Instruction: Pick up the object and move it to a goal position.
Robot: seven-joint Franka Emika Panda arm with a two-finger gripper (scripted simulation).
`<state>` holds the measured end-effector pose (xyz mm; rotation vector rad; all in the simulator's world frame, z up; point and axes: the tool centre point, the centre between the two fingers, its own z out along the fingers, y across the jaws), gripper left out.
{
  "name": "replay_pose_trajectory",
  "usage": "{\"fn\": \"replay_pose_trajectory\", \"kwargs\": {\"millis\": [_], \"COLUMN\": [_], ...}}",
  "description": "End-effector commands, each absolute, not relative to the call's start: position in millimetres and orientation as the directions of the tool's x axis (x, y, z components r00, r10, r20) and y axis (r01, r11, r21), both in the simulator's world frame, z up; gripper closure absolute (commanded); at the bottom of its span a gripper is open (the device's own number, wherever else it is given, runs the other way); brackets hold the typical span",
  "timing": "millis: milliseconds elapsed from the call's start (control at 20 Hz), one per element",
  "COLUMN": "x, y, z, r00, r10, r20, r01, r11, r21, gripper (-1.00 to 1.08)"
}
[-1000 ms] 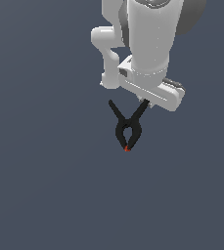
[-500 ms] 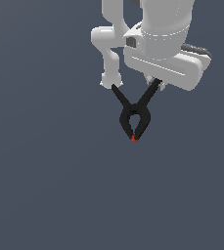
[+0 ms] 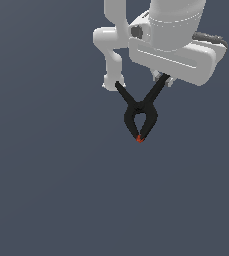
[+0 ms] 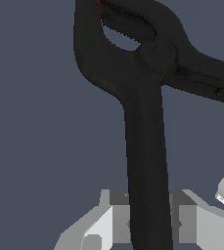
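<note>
Currently the white Franka arm fills the upper part of the exterior view, its broad pale wrist housing directly above the task object. Below and behind everything is a flat, uniform grey-blue desk; no goal marker shows in either view.

Object: small black plastic spring clamp with two splayed handles in a V and rounded jaws ending in a red-orange tip. It hangs just under the wrist housing, pivot and jaws pointing away from the arm. Long axis runs from the gripper out to the red tip, roughly square to the approach axis of the hand.

Gripper: wrist view shows one clamp handle passing straight between the two grey fingers, which sit narrow against either side of it. Judged closed on that handle. The second handle angles off to the side, free of the fingers. In the exterior view the fingers themselves show just below the housing.

Key relation for the coming move: the clamp lies mostly out to the side of the fingertips, held by one handle end only, so most of its length and mass is cantilevered away from the grip. Judgement: transport phase is in hand; the grasp is off-centre, so the clamp could pivot about the held handle under quick motion. Whether the clamp is clear of the desk cannot be read from these renders, since no shadow or contact cue is visible.
</note>
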<state>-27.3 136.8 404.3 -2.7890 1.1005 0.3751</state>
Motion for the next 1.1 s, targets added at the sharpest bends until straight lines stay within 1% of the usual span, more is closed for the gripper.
{"fn": "replay_pose_trajectory", "kwargs": {"millis": [0,300,750,1050], "x": [-27,-26,-20,-18], "y": [137,134,128,126], "z": [405,416,450,460], "r00": [0.705,0.705,0.705,0.705], "r10": [-0.655,-0.655,-0.655,-0.655], "r20": [-0.272,-0.272,-0.271,-0.271], "r01": [-0.685,-0.685,-0.685,-0.685], "r11": [-0.728,-0.728,-0.728,-0.728], "r21": [-0.021,-0.021,-0.021,-0.021], "gripper": [1.08,1.08,1.08,1.08]}}
